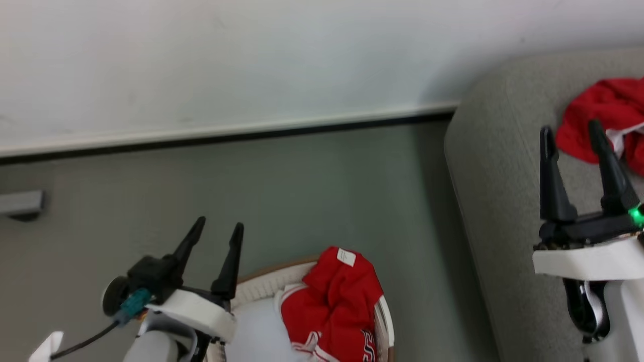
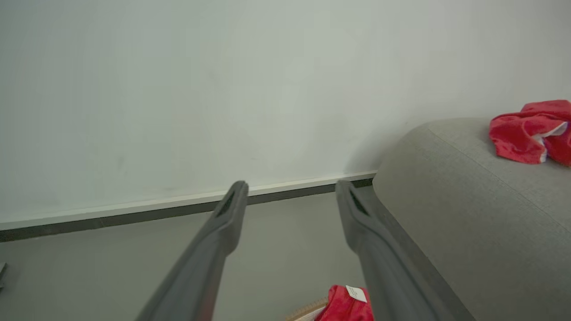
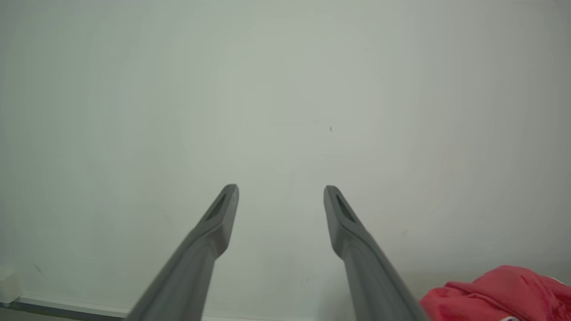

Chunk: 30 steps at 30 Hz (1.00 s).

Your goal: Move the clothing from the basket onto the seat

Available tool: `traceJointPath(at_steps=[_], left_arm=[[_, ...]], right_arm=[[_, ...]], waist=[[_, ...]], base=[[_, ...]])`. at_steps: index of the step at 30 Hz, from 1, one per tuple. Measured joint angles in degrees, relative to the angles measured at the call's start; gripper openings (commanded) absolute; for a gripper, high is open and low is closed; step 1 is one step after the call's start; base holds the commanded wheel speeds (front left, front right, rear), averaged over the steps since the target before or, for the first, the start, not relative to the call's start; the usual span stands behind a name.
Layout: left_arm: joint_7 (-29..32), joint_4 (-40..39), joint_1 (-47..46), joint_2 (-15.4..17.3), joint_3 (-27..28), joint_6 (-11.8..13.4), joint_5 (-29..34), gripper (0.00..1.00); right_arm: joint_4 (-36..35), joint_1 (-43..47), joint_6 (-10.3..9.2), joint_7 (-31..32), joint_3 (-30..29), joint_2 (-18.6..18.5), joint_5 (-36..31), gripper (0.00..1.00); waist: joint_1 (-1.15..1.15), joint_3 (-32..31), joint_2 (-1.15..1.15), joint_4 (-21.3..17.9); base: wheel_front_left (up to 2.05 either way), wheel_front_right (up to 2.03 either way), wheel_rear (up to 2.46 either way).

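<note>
Looks down on grey floor [image 1: 327, 191] running to a dark skirting strip [image 1: 251, 134] under a pale wall [image 1: 251, 60]. Finds a small grey fitting [image 1: 20, 203] low on the far left, well apart from everything else. Keeps the left gripper [image 1: 220, 222] spread wide and empty, just beside the left rim of the basket [image 1: 266, 284], fingers aimed at the wall. Shows the clothing [image 1: 332, 301] heaped inside the basket, spilling over its right rim. Shows a small white label [image 1: 346, 257] on top, its print too small to read, and dark numerals [image 1: 370, 347] edged white, cut off at the bottom edge. Leaves only bare floor between basket and seat [image 1: 503, 176]. Has the right gripper [image 1: 569, 125] equally wide and empty above the seat, near another red piece [image 1: 604, 110] crumpled on the cushion, white trim showing.
</note>
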Motion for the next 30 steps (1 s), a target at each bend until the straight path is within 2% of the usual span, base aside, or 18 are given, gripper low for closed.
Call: traceJointPath(at_steps=[9,15,30], left_arm=[[0.3,10.8,-8.4,6.3,-14.8,-0.1,-3.4,1.0],[0.5,18.8,-13.5,9.3,-25.8,-0.1,-4.6,1.0],[1.5,32.8,-26.9,16.0,-44.1,-0.1,-12.4,1.0]], right_arm=[[-4.4,-7.4,0.0,0.0,-1.0,2.0,-1.5,1.0],[-6.8,-11.7,0.0,0.0,-1.0,2.9,-2.0,1.0],[-13.7,-18.5,0.0,0.0,-2.3,4.5,-1.7,1.0]], waist=[[0.01,11.0,0.0,-4.2],[0.01,17.1,0.0,-7.7],[0.0,31.3,0.0,-15.6]], base=[[0.0,0.0,0.0],[0.0,0.0,0.0],[0.0,0.0,0.0]])
